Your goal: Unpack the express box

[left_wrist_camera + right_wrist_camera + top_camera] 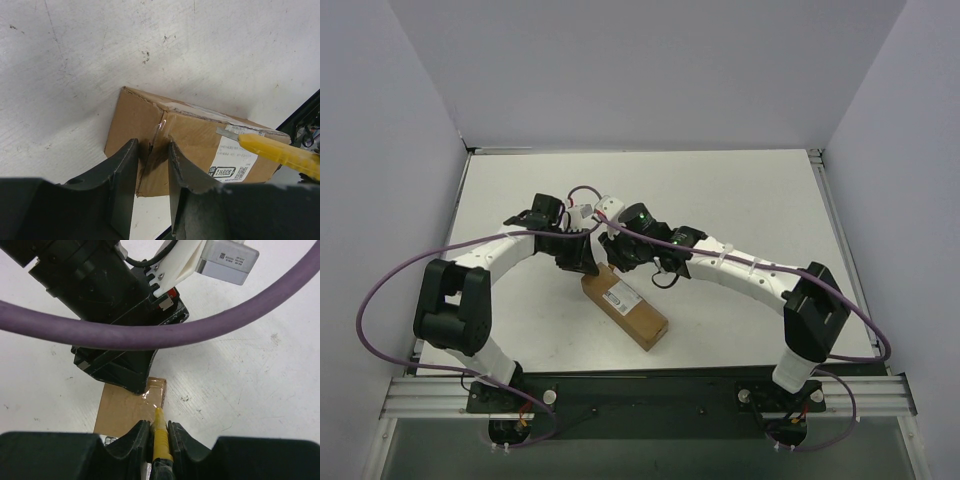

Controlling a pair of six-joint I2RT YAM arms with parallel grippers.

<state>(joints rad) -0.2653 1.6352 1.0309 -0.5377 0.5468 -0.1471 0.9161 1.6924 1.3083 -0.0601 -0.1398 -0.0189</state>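
The express box (625, 308) lies slantwise on the white table in front of the arms, its white label (232, 162) facing up. It also shows in the right wrist view (122, 410). My left gripper (152, 145) rests over the box's far end. Its jaws stand a narrow gap apart, with a card ridge showing between them. In the top view the left gripper (582, 262) is at the box's upper end. My right gripper (159, 432) is shut on a yellow utility knife (161, 442). The knife's tip is over the cardboard near the box's far end. The knife (280, 152) is held beyond the label.
Grey walls (400, 150) enclose the table on three sides. Purple cables loop from both arms, one crossing the right wrist view (150, 335). The left arm's black wrist (100, 295) sits right behind the box. A metal rail (640, 395) runs along the near edge.
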